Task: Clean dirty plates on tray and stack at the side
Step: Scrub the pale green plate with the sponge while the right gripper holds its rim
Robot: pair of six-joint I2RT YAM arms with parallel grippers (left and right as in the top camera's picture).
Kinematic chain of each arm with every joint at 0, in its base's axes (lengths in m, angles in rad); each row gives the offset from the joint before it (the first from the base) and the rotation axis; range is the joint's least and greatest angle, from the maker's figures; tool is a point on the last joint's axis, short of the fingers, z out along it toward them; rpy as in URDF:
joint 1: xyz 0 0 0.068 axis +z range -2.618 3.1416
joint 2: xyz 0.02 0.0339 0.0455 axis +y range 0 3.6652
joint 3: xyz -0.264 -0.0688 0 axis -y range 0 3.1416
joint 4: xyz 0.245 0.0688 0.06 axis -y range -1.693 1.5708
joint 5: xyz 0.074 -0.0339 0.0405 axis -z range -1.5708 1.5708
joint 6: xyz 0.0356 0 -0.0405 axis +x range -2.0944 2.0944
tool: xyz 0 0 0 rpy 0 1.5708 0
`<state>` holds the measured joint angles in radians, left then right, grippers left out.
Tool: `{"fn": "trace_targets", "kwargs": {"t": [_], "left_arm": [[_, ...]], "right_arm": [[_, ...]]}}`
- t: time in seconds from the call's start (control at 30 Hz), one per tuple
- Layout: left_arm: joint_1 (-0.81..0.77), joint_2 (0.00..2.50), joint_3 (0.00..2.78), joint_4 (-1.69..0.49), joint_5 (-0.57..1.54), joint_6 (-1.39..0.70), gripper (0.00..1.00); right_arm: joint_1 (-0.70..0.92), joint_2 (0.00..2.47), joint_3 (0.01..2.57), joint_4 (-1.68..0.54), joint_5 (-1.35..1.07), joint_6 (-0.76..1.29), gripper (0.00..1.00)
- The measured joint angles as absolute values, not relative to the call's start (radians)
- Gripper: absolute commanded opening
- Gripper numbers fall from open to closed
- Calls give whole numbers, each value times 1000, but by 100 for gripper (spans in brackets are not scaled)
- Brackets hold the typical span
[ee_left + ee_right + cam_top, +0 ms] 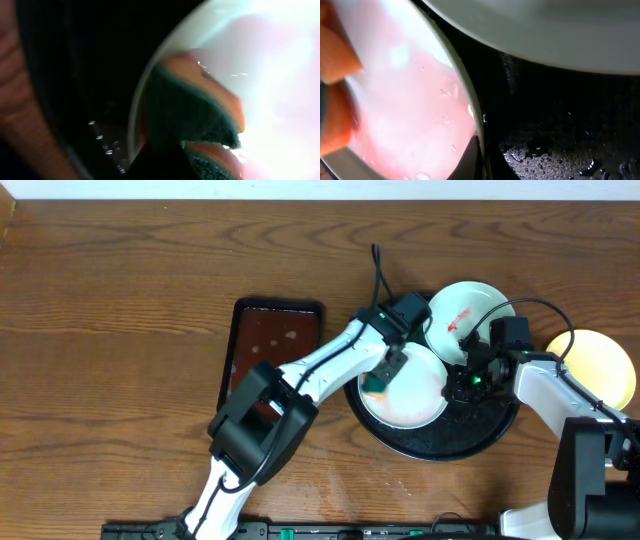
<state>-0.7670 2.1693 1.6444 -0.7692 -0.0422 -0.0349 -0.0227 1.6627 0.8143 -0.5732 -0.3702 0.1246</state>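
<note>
Two pale plates sit on the black tray [480,430]. The near plate [410,395] lies at the front left of the tray. The far plate [470,305] is at the back of the tray and has red smears on it. The two plates are just beside each other. The yellow plate [600,365] is off the tray, on the table [120,330] to the right.

A sponge [375,388] rests on the left part of the near plate. It is green and orange. The left gripper [385,375] has its fingers closed on the sponge. In the left wrist view the sponge [190,110] presses on the plate [280,75], which looks wet and pink there.

The right gripper [462,383] is at the right edge of the near plate. In the right wrist view both fingers pinch the rim of that plate [410,100]. The right fingers are closed. The plate looks pink and watery here too. The tray [545,125] beside it has water drops [535,160] on it.

A brown tray [270,330] lies on the table to the left of the black tray, a little apart from it. The left arm reaches over it.
</note>
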Motion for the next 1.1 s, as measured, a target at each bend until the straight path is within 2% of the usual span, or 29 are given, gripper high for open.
{"fn": "trace_targets", "kwargs": {"t": [0.3, 0.53, 0.8, 0.97, 1.1], "left_arm": [[-764, 2169, 1644, -770, -61, -218, 7], [-717, 2168, 1645, -814, 93, -254, 8], [-711, 2167, 1652, -940, 148, -363, 7], [-708, 2165, 1647, -915, 175, -371, 8], [-711, 2164, 1629, -810, 233, -352, 8]], "right_arm": [[-22, 1663, 814, -567, -371, 126, 1], [-22, 1663, 814, -559, -364, 125, 1], [-22, 1663, 814, -555, -364, 125, 1], [-22, 1663, 814, -553, -365, 125, 1], [-22, 1663, 814, -553, -363, 125, 1]]}}
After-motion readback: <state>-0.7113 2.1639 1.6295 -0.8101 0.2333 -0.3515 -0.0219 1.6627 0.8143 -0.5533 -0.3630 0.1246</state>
